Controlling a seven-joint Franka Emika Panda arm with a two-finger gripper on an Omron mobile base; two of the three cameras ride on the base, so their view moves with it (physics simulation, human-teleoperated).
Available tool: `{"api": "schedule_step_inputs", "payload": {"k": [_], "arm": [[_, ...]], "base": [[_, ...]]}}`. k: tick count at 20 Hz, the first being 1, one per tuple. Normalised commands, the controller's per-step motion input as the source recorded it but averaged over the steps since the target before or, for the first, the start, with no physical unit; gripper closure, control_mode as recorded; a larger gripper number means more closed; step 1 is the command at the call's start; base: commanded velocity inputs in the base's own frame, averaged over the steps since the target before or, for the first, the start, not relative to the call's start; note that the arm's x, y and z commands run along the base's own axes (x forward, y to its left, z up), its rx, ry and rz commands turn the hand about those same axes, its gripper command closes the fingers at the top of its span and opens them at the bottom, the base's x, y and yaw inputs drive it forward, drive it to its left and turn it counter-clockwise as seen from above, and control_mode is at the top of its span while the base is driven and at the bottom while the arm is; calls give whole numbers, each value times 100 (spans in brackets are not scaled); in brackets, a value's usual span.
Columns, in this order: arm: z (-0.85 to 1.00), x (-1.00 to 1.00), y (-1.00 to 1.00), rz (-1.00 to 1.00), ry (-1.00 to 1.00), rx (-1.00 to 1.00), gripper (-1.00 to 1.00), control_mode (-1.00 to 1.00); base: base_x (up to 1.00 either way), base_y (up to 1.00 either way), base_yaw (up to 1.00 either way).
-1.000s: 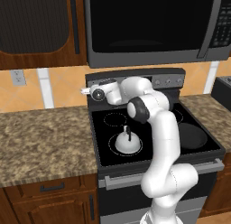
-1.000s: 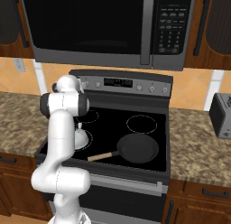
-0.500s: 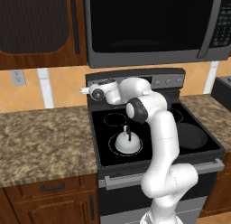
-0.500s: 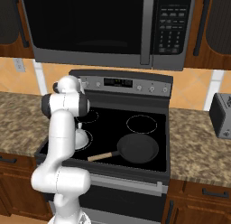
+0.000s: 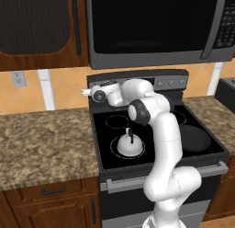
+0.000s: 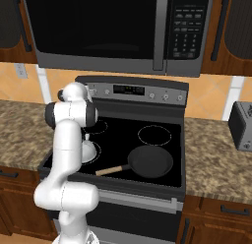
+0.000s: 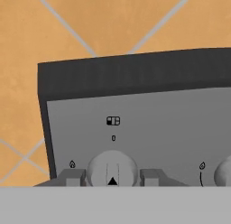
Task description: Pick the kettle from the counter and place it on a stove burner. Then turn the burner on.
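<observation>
The light grey kettle point(image 5: 129, 145) with its black arched handle stands upright on the front-left stove burner point(image 5: 114, 151), inside the large white ring. From the right base view the kettle point(image 6: 89, 150) is half hidden behind my arm. My gripper point(image 5: 85, 91) is up at the left end of the stove's back control panel point(image 7: 171, 128), well above and behind the kettle. In the hand view my gripper point(image 7: 112, 177) is open, and a round grey knob point(image 7: 112, 168) with a black pointer sits between its fingertips point(image 7: 72, 177). The granite counter point(image 5: 46, 139) lies left of the stove.
A black frying pan point(image 6: 150, 161) with a wooden handle rests on the front-right burner. A second knob point(image 7: 224, 171) is further along the panel. The microwave point(image 5: 151, 29) hangs low over the stove. A toaster point(image 6: 242, 125) stands on the right counter.
My gripper has edged slightly left, closer to the control panel. The kettle and pan have not moved.
</observation>
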Motion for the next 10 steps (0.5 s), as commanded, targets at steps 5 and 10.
{"api": "schedule_step_inputs", "payload": {"k": [5, 10], "arm": [[0, 0, 0, 0, -1, 0, 100, -100], [0, 0, 0, 0, -1, -4, 100, -100]], "base": [[0, 0, 0], [0, 0, 0]]}}
